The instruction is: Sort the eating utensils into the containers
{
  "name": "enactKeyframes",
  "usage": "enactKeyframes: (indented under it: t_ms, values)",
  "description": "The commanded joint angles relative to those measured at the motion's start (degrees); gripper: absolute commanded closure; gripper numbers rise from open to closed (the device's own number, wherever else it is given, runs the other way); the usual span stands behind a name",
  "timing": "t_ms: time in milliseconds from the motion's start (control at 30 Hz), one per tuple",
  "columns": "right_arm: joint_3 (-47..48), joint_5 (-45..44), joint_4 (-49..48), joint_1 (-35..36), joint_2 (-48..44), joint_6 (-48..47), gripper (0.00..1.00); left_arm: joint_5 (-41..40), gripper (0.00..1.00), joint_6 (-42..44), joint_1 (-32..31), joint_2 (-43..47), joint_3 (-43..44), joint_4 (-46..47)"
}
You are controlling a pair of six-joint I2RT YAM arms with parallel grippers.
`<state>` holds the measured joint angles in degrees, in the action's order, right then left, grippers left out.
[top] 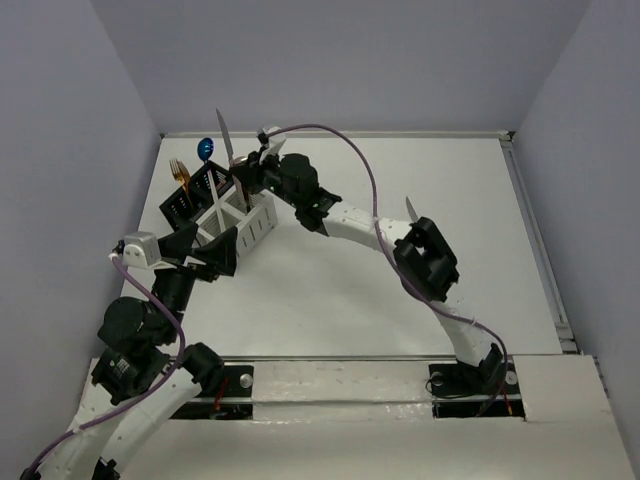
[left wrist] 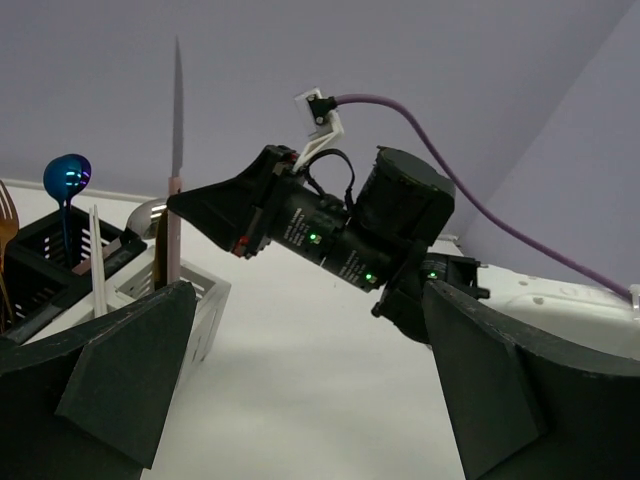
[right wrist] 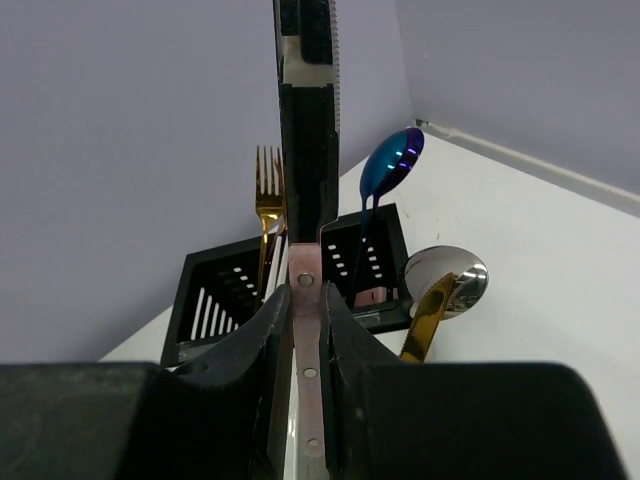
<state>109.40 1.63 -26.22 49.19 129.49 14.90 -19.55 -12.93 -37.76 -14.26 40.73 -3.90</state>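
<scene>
White desk (top: 400, 200), lavender walls: the right claw (right wrist: 305, 300) pinches a knife (right wrist: 305, 268) by its handle, blade upright, seemingly above the white caddy (top: 258, 222); the left claw (top: 215, 250) gapes wide just beside it. Behind, a blue spoon (top: 206, 150) and gold fork (top: 180, 170) stand in the black caddy (top: 183, 203).

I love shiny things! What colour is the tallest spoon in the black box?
The spoon is shiny blue shading to purple, clearest in the right wrist view.
</scene>
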Motion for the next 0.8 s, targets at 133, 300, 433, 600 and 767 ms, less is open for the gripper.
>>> enactKeyframes:
  t_ms: [133,300,433,600,767]
  values:
    - [12.7,-5.6,-3.1,1.4,6.8,-5.3,1.00,0.1,0.01,0.4,0.2,-0.9,-0.5,2.8]
    - [10.6,-6.6,-3.5,1.4,7.1,-5.8,1.00,0.4,0.01,0.4,0.2,-0.9,-0.5,2.8]
    - [8.6,-6.6,-4.2,1.4,6.7,-5.4,1.00,0.4,0.01,0.4,0.2,-0.9,-0.5,2.9]
    - [6.1,-5.2,-5.1,2.0,5.1,-5.3,0.61,0.5,0.01,0.4,0.2,-1.0,-0.5,2.9]
    - [6.0,-5.4,-3.0,2.0,4.0,-6.1,0.43,0.5,0.01,0.4,0.2,-0.9,-0.5,2.9]
